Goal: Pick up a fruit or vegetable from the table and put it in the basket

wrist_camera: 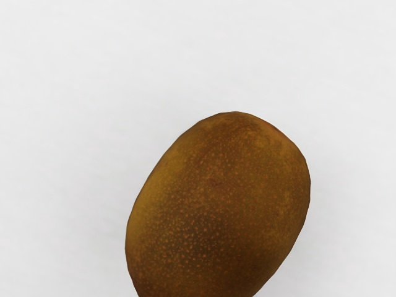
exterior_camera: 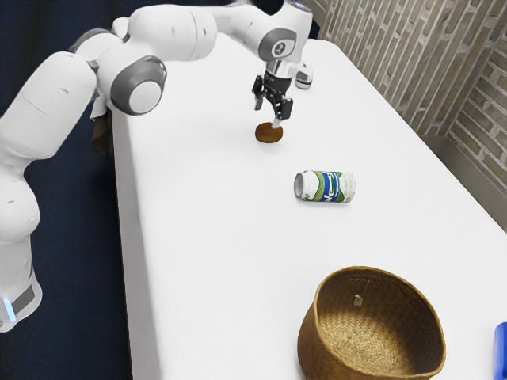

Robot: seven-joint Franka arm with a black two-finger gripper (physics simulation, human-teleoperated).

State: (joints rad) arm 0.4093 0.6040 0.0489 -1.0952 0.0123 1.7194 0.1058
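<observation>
My gripper [exterior_camera: 268,114] is low over the table, its fingers apart and the gap between them empty. Just below it, a brown oval fruit or vegetable [exterior_camera: 269,134] lies on the white table, one fingertip overlapping its far edge in the exterior view; contact cannot be told. In the wrist view the speckled brown fruit [wrist_camera: 219,207] looms large under the hand, tilted, its lower end cut off. A woven brown basket [exterior_camera: 315,348] stands open-topped at the exterior view's bottom right, well away from the hand.
A green, white and blue can [exterior_camera: 326,187] lies on its side between the fruit and the basket. Behind the hand sits a small pale and dark object [exterior_camera: 304,77]. Something blue [exterior_camera: 501,352] is at the exterior view's right edge. A brick wall [exterior_camera: 412,55] runs beyond the table.
</observation>
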